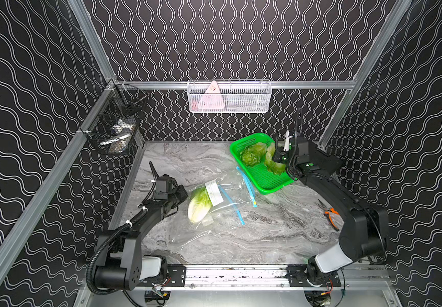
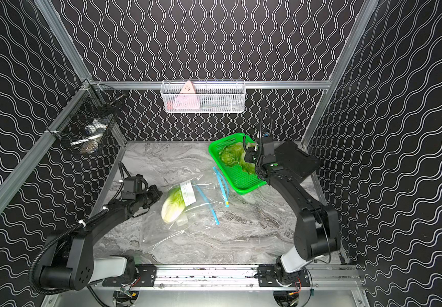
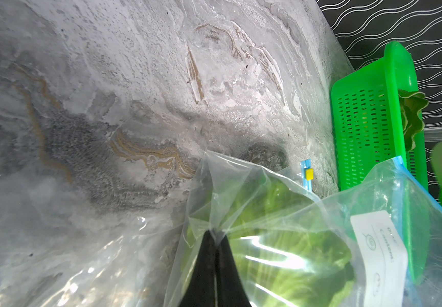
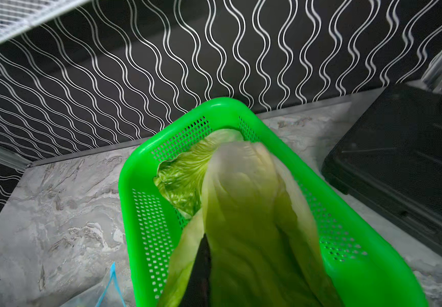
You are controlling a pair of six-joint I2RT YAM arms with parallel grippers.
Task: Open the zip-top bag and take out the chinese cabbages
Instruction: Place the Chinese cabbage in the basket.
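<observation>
Plastic of the zip-top bag [image 1: 227, 202] sat pinched in the left gripper [image 3: 215, 234], its fingers pressed together, and one Chinese cabbage [image 1: 200, 204] lay inside near that pinch. That hold wanted to be firm, I thought, so the open mouth faced the last reach. Further right, the right gripper [image 1: 278, 159] was clamped on a leaf of a second cabbage [image 4: 249, 212], low over the green mesh basket [image 1: 267, 186], where a third head [image 1: 253, 155] already lay. I'd lower it alongside before letting go. Orange-handled pliers [image 1: 331, 214] lay far right, clear of everything.
</observation>
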